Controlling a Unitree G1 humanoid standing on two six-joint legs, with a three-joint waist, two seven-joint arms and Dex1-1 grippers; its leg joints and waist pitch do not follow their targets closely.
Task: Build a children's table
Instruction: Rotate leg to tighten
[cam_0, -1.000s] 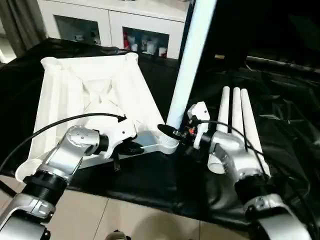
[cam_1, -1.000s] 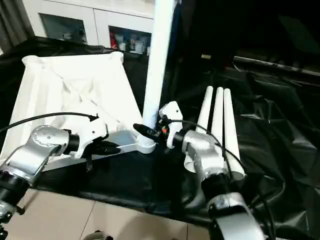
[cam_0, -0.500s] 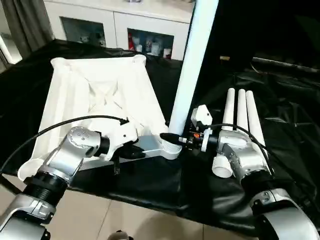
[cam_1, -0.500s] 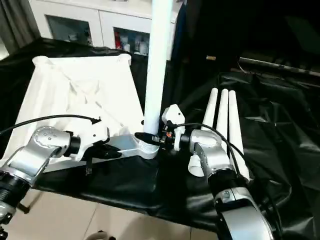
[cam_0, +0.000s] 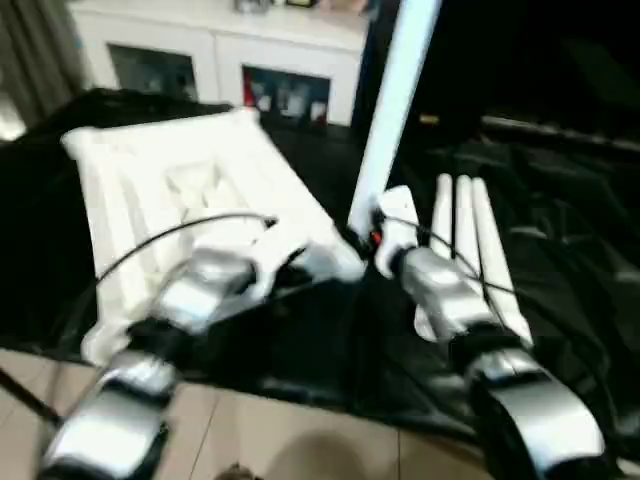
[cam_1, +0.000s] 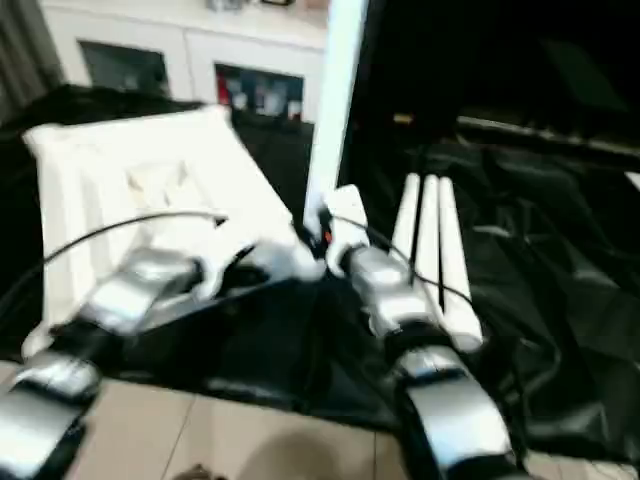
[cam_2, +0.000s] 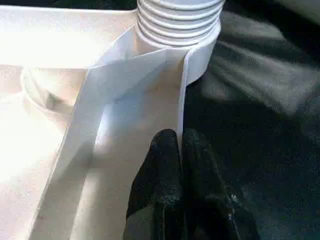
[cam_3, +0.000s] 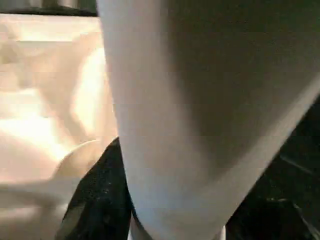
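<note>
The children's table top (cam_0: 180, 190) lies upside down on the black cloth, ribbed underside up. One white leg (cam_0: 395, 110) stands upright in its near right corner socket (cam_2: 180, 20). My right gripper (cam_0: 365, 240) is shut around that leg just above the socket; in the right wrist view the leg (cam_3: 170, 100) fills the space beside one black finger (cam_3: 97, 195). My left gripper (cam_2: 180, 145) is shut on the top's thin rim (cam_2: 182, 90) just short of the socket. Three more legs (cam_0: 465, 240) lie side by side to the right.
A white cabinet with glass doors (cam_0: 240, 80) stands behind the table top. Crumpled black cloth (cam_0: 570, 250) covers the work surface, and its front edge drops to a tiled floor (cam_0: 300, 440). Black cables (cam_0: 170, 240) loop over both forearms.
The head camera has swung and the whole picture has shifted and blurred. Both grippers keep their holds at the corner socket, and the upright leg stays in place.
</note>
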